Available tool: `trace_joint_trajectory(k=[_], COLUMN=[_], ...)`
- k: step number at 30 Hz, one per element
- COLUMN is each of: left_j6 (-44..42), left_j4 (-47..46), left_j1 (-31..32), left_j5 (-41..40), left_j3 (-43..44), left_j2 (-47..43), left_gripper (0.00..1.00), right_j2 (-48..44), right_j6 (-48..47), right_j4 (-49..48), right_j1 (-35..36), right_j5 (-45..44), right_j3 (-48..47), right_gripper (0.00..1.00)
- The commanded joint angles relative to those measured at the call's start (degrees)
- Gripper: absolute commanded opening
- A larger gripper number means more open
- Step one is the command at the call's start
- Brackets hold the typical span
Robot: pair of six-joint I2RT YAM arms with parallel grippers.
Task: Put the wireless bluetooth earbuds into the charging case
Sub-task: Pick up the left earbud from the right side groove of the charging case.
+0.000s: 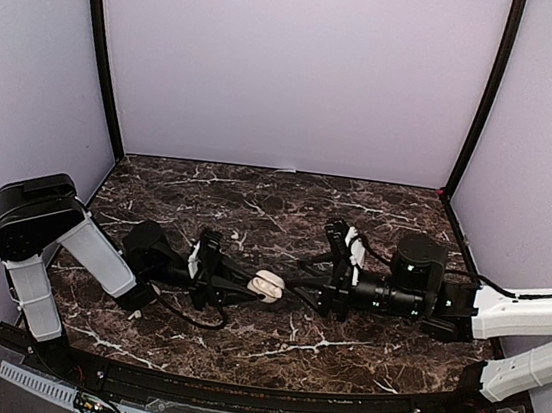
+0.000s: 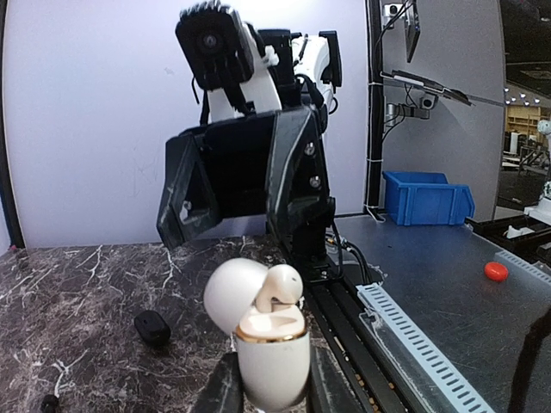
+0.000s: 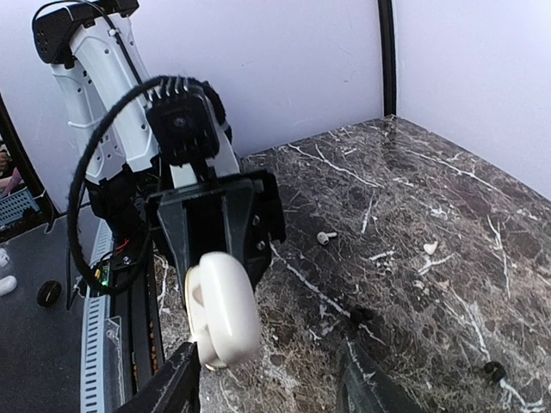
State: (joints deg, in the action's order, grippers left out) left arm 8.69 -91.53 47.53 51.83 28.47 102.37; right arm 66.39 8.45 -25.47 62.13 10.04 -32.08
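Note:
My left gripper (image 2: 274, 384) is shut on the lower half of a white charging case (image 2: 271, 361), held upright above the table with its lid (image 2: 234, 292) swung open. One white earbud (image 2: 281, 287) stands in a slot of the case, its head above the gold rim. My right gripper (image 3: 269, 366) faces the case from the right, open, with the lid's back (image 3: 224, 310) close to its left finger (image 3: 168, 387). In the top view the case (image 1: 266, 286) hangs between the left gripper (image 1: 244, 285) and the right gripper (image 1: 311, 297). Loose white earbuds (image 3: 325, 237) (image 3: 429, 248) lie on the marble.
A black case (image 2: 152, 328) lies on the marble table (image 1: 256, 204) beyond the held case. Small black earbuds (image 3: 362, 316) (image 3: 493, 370) lie near the right gripper. Purple walls enclose three sides. A slotted cable rail (image 2: 413, 340) runs along the near edge.

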Motion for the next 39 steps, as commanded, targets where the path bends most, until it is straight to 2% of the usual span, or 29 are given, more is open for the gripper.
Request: trace_joint_trajectory(k=[1,6,20,31,39], left_j6=[-3.67,-6.88,-7.92,-15.90,-16.65], left_j4=[5.83,12.13,12.93,24.40,24.90], left_j1=[0.20,0.20,0.79,1.69,1.78], left_j5=[1.92,2.51,3.88,4.01,4.72], left_j3=[1.05,1.79,2.23,3.80,3.86], left_j2=[-3.23,-4.75,-4.42,-6.74,-6.84], left_gripper=[0.00,0.00,0.00,0.00,0.00], right_j2=[1.04,1.09,6.14,9.47,9.30], right_j6=[-2.69,-3.56,-5.62,-5.92,-5.55], right_j4=[6.33,9.47,14.71,17.37,17.07], right_j1=[-0.17,-0.12,-0.16,-0.19,-0.17], right_j5=[3.31,4.28,6.80,2.62,-3.97], right_j3=[-5.93,-8.24,-12.85,-14.70,-13.94], right_gripper=[0.53,0.53,0.53,0.51,0.48])
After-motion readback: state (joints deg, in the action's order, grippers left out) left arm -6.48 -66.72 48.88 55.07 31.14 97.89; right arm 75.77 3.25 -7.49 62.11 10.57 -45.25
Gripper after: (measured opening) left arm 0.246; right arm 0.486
